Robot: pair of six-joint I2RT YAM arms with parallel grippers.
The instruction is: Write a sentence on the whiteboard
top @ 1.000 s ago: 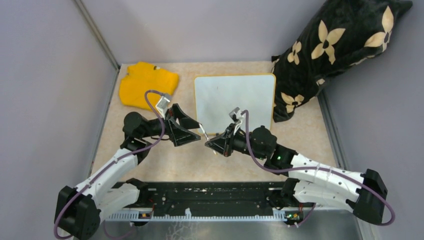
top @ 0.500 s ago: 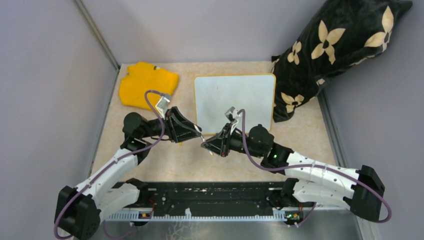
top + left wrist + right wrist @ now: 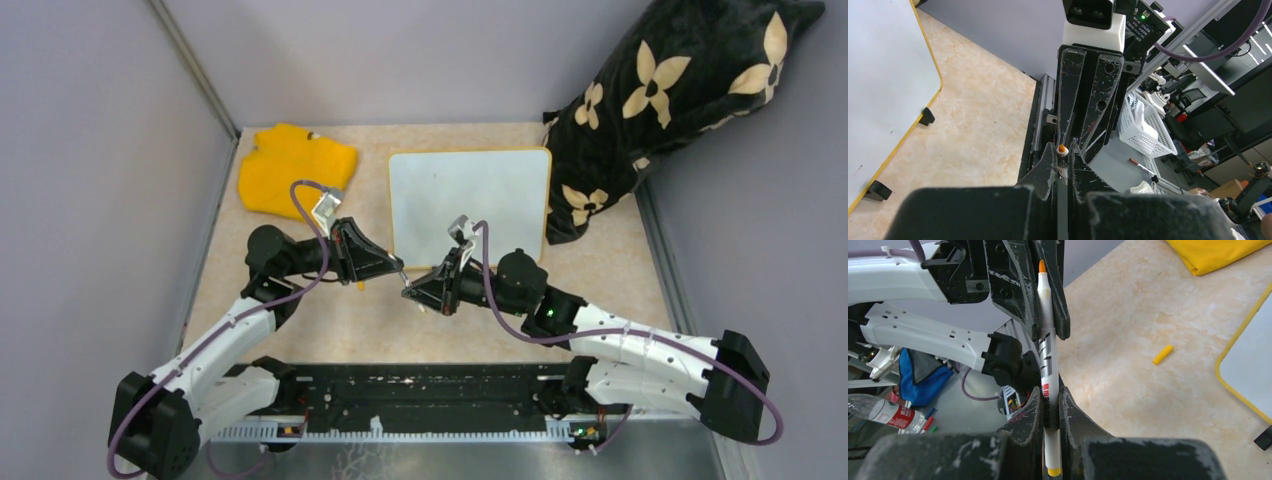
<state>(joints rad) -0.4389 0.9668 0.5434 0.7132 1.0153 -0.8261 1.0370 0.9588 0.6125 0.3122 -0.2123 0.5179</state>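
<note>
Print on the marker (image 3: 1047, 352) is illegible

Soft, even light from above fills the enclosure, casting only faint shadows beneath the arms on the table (image 3: 350, 325). The whiteboard (image 3: 470, 195) looks greyish, with no hard glare. In both wrist views the near jaws blur into dark masses along the bottom edge, while the marker (image 3: 1048, 365) and the table beyond are sharp.
</note>
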